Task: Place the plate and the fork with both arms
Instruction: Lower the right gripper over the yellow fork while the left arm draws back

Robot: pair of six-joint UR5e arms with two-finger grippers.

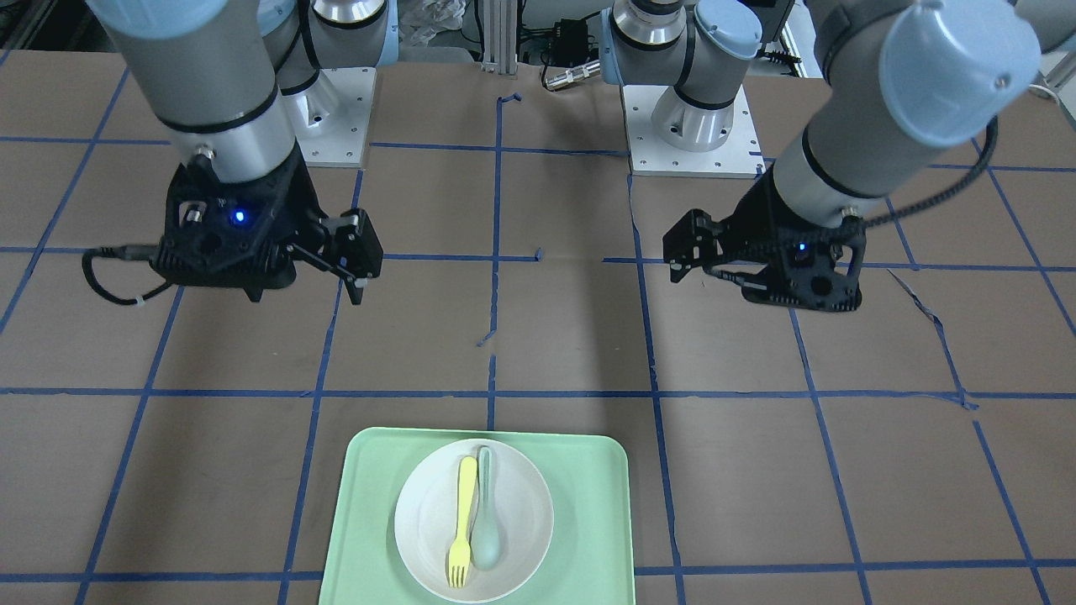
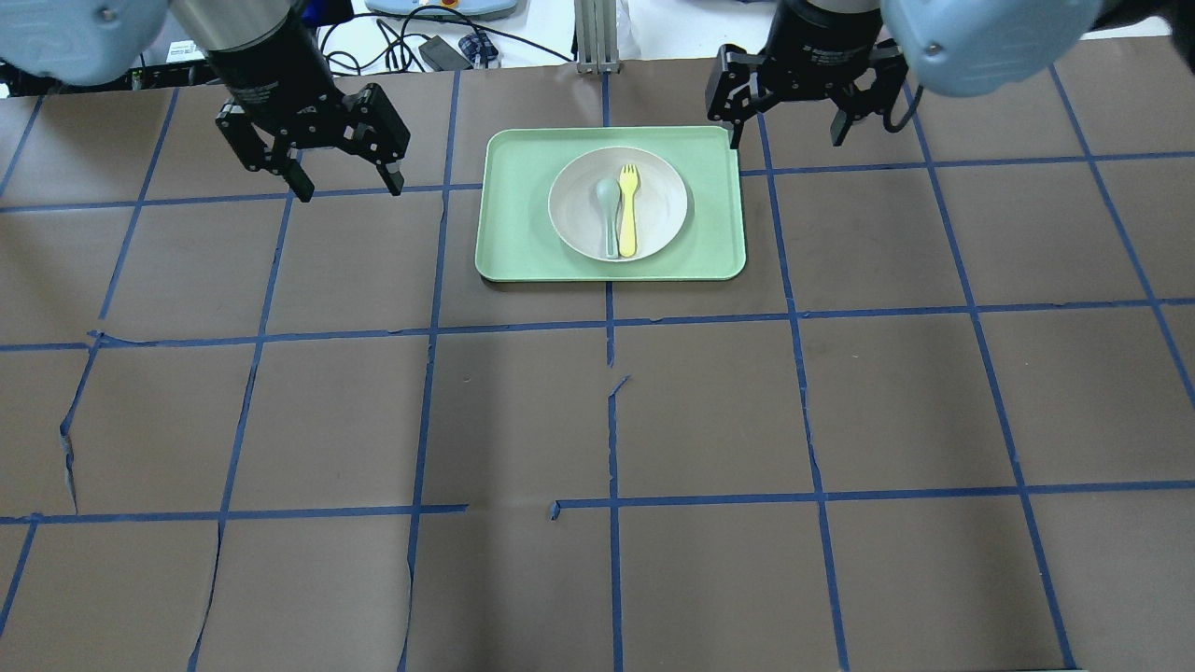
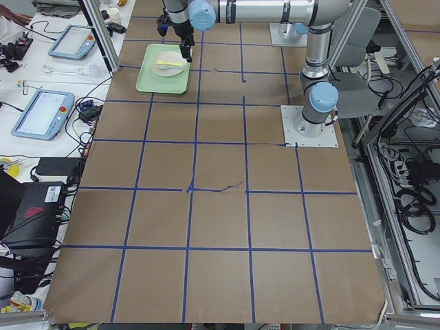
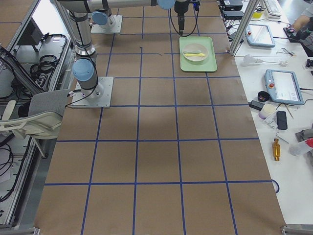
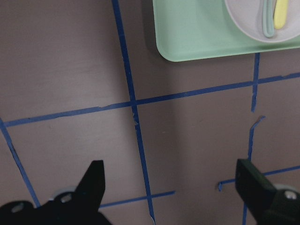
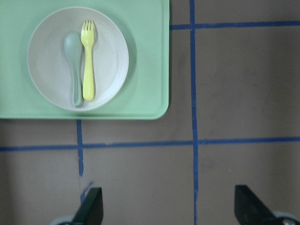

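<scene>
The off-white plate (image 2: 663, 201) sits on a mint-green tray (image 2: 518, 205) at the table's far middle. The yellow fork (image 2: 628, 210) lies on the plate beside a pale grey-green spoon (image 2: 609, 210). My left gripper (image 2: 347, 187) hovers open and empty to the left of the tray; its wrist view shows the tray's corner (image 5: 197, 33) and the plate's edge (image 5: 243, 18). My right gripper (image 2: 784, 140) hovers open and empty off the tray's far right corner; its wrist view shows the plate (image 6: 110, 61) with the fork (image 6: 87, 61). Neither gripper touches anything.
The table is covered in brown paper with a blue tape grid and some tears. The arm bases (image 1: 689, 126) stand at the robot's edge of the table. Tablets and cables (image 3: 41, 113) lie on side benches beyond the operators' edge.
</scene>
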